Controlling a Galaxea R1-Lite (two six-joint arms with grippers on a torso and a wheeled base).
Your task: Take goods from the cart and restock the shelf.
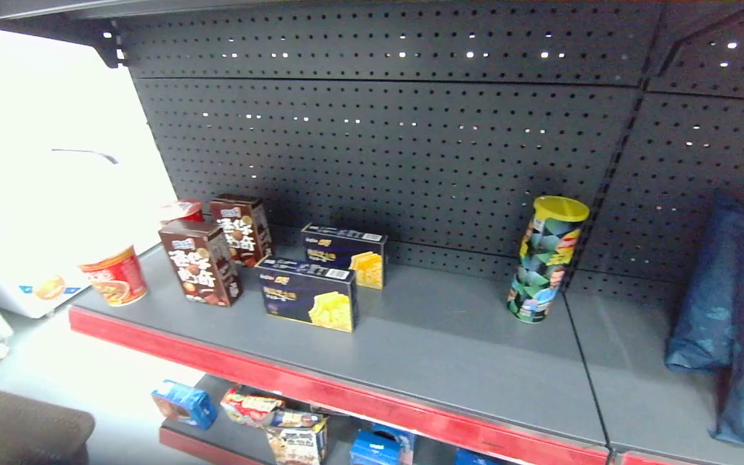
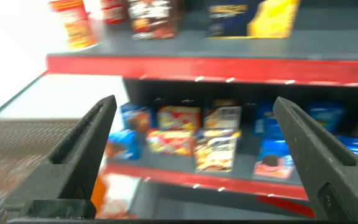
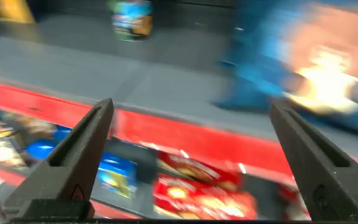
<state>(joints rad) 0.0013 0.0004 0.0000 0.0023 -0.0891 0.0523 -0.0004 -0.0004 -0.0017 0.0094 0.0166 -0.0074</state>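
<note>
On the grey shelf, a red cup, two brown boxes, two dark blue boxes and a tall yellow-lidded can stand upright, with blue bags at its right end. The left gripper and right gripper are each spread wide, holding nothing, before the shelf's red front edge.

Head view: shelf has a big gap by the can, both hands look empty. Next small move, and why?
Probably turn to the cart and grasp one item. The left hand and right hand are both open and hold nothing, so nothing can be placed yet. The shelf has bare space between the yellow-lidded can and the dark blue boxes.
</note>
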